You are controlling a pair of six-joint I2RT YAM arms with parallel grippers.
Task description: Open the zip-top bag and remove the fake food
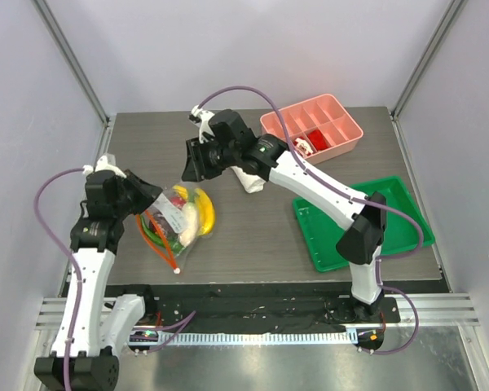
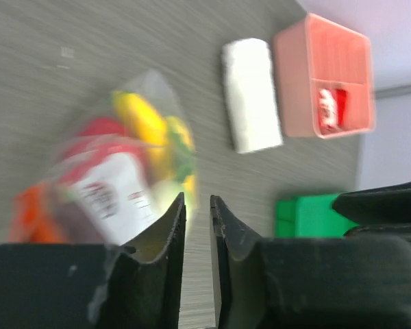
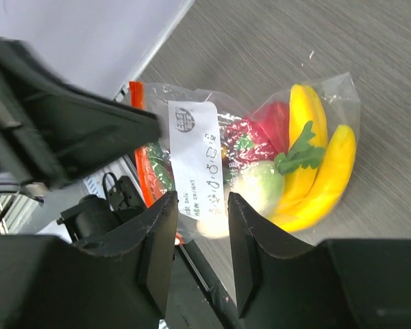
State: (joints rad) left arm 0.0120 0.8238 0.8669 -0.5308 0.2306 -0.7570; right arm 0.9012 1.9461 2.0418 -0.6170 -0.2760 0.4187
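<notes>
The zip-top bag [image 1: 179, 218] lies on the table left of centre, clear and crinkly, with its orange-red zip strip [image 1: 157, 240] toward the near edge. Inside it I see fake food: yellow bananas [image 3: 323, 171], a red fruit [image 3: 274, 123] and a pale green piece [image 3: 260, 185], behind a white label [image 3: 195, 157]. My left gripper [image 1: 151, 198] is well above the bag's upper left edge. In the left wrist view its jaws [image 2: 197, 199] stand slightly apart with only table between them, and the blurred bag [image 2: 116, 171] is just to their left. My right gripper [image 1: 190, 163] hovers above the bag, open [image 3: 202, 197] and empty.
A rolled white towel [image 1: 248, 181] lies right of the bag, under the right arm. A pink divided tray [image 1: 310, 126] with small red-and-white pieces stands at the back right. A green tray [image 1: 359, 220] sits at the right. The left arm [image 3: 61, 130] is close beside the right gripper.
</notes>
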